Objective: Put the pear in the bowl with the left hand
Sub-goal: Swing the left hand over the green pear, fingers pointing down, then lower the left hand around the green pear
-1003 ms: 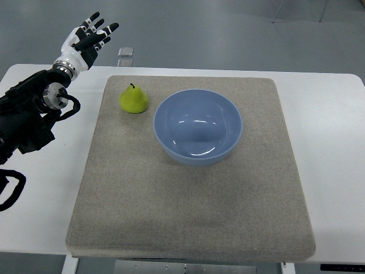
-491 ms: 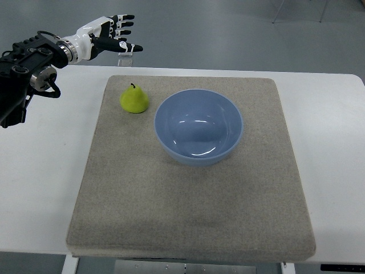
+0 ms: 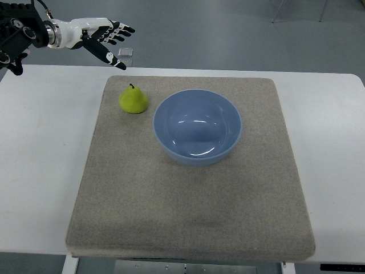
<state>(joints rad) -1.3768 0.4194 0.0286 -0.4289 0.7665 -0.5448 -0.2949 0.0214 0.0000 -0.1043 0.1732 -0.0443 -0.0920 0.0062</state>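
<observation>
Left hand [image 3: 100, 35] sat in the upper left of the frame, above the table's far edge, fingers [image 3: 117, 28] spread and holding nothing. Arm came in from the left edge near the top corner.

Change over the last second: hand went from pointing up and away with the forearm low at mid-left, to a roughly level pose with fingers aimed toward frame right. The forearm moved toward the upper left corner. Hand height above the table can't be read from this view.

Pear [image 3: 133, 100] hadn't moved: upright on the mat [image 3: 188, 200], upper left part, just beside the bowl [image 3: 197, 127] rim on its left, not touching as far as I could tell. Bowl empty, centre-upper mat.

Read: this looked like pre-grasp positioning, hand opened and oriented but well apart from the pear, up and left of it. Grasp not started. Next move likely needs a descent toward lower right onto the pear, then a short carry right into the bowl. Right arm not visible.
</observation>
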